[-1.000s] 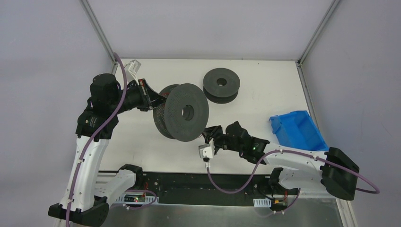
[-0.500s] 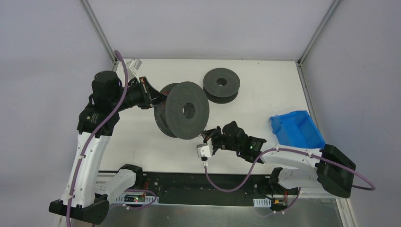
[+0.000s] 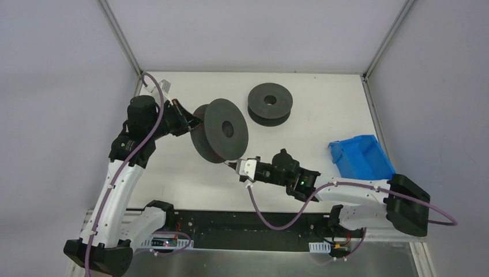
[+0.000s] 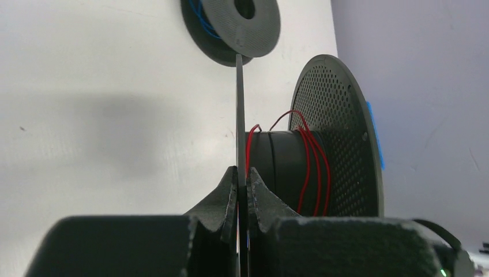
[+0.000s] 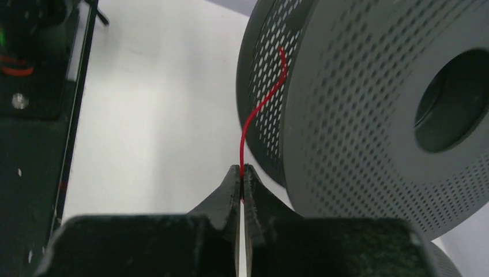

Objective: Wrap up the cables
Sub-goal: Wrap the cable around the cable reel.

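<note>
My left gripper [image 3: 193, 120] is shut on one flange of a dark grey perforated spool [image 3: 222, 137] and holds it on edge above the table. In the left wrist view the jaws [image 4: 241, 173] clamp the thin flange [image 4: 239, 109], and a thin red cable [image 4: 305, 156] loops a few turns round the spool's core. My right gripper [image 3: 237, 165] is just below the spool, shut on the free end of the red cable [image 5: 254, 112], which runs up from the fingertips [image 5: 241, 169] into the gap between the spool's flanges.
A second dark grey spool [image 3: 270, 103] lies flat at the back of the table, with blue wire on it in the left wrist view [image 4: 203, 14]. A blue bin [image 3: 362, 158] sits at the right edge. Metal frame posts stand at the back corners.
The left arm has lowered the spool a little and turned it more edge-on. The right gripper has moved left and up, closer under the spool, and has shut on the cable.
</note>
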